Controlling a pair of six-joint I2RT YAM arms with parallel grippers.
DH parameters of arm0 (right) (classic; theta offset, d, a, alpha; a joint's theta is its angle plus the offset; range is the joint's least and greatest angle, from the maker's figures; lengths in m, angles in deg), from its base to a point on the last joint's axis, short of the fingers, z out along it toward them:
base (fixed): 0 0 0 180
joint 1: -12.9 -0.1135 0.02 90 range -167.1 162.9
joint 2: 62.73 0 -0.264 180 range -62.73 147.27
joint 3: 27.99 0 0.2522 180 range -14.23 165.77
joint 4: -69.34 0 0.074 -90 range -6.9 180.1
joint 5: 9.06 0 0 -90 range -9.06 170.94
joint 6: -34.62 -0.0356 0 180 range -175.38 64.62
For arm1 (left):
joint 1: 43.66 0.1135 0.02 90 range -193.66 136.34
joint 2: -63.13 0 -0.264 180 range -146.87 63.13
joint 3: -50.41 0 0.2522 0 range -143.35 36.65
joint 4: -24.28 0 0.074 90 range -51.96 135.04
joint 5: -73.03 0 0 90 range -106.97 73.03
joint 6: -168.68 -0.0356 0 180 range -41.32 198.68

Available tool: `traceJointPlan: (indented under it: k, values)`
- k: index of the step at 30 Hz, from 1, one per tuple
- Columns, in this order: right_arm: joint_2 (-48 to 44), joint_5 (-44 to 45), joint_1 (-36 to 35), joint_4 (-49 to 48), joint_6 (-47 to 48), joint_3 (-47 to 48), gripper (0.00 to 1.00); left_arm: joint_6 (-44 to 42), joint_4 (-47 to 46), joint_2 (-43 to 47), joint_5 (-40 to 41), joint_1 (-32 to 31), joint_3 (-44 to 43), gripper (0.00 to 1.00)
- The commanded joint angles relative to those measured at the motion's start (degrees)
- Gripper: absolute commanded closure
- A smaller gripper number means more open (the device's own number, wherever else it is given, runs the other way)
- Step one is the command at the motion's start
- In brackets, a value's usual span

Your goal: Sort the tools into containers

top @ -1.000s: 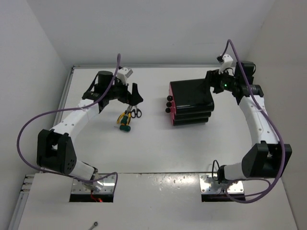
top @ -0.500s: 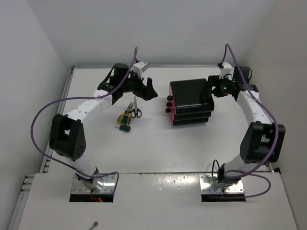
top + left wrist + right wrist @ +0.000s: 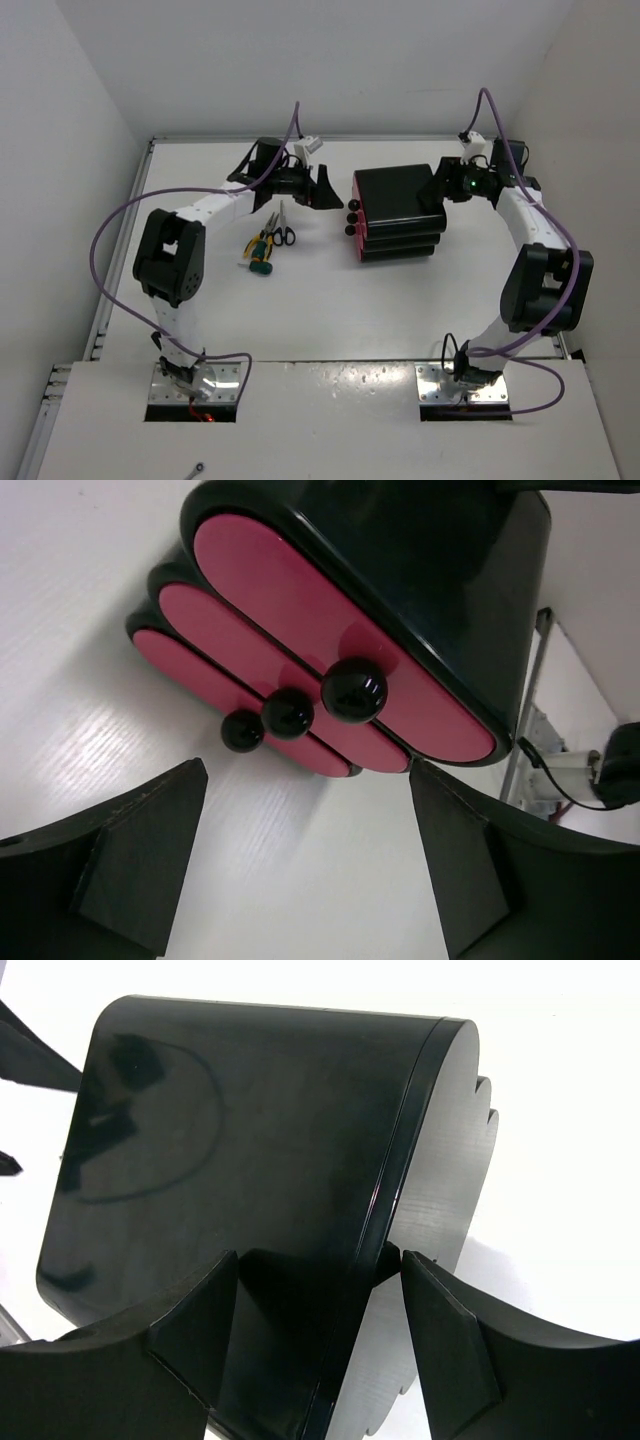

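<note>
The glossy black box (image 3: 400, 205) stands right of centre, with three pink drawers (image 3: 330, 645) shut and their black knobs (image 3: 352, 217) facing left. My left gripper (image 3: 325, 187) is open and empty, just left of the knobs; in its wrist view the gripper (image 3: 305, 865) faces the top knob (image 3: 354, 690) with a gap between. My right gripper (image 3: 438, 190) is closed on the box's back right top edge; in its wrist view the gripper (image 3: 320, 1345) straddles that edge (image 3: 385, 1210). The scissors (image 3: 282, 230), yellow-handled pliers (image 3: 262, 240) and green-and-yellow screwdriver (image 3: 260, 263) lie together on the table.
The white table (image 3: 300, 320) has walls close on the left, back and right. The tool pile lies below and left of the left gripper. The left arm's purple cable (image 3: 110, 225) loops over the left side.
My left gripper has swung right, from over the tool pile to just in front of the drawer knobs. My right gripper has lowered onto the box's rear top edge.
</note>
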Motion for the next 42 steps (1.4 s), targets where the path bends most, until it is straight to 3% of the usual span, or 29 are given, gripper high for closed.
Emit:
traceJointPlan:
  k: [1,3,11,22,26,32,42]
  values:
    - [2.11,2.43,0.55,-0.05,1.68,-0.25,0.35,3.86,-5.62,-1.13,-5.95,-0.57,-2.81,0.12]
    - [2.11,2.96,0.55,-0.05,1.68,-0.78,0.35,6.23,-7.46,-2.18,-7.36,-0.57,-2.81,0.16]
    - [2.64,3.58,0.55,-0.05,1.68,-0.78,0.35,9.14,-9.84,-6.23,-16.32,-1.71,-7.11,0.17]
    - [2.64,4.1,0.55,-0.05,2.21,-0.78,0.36,10.2,-9.84,-11.15,-17.47,-3.29,-9.67,0.18]
    - [2.64,4.1,0.55,-0.05,2.21,-1.31,0.38,9.67,-9.23,-12.38,-17.47,-3.29,-10.2,0.3]
    - [2.64,5.77,0.55,-0.58,2.21,-1.84,0.42,9.15,-8.61,-12.38,-17.47,-2.77,-10.2,0.7]
    - [3.69,9.11,0.55,-1.64,2.21,-2.89,0.51,6.6,-7.3,-8.88,-16.95,-0.39,-3.53,0.97]
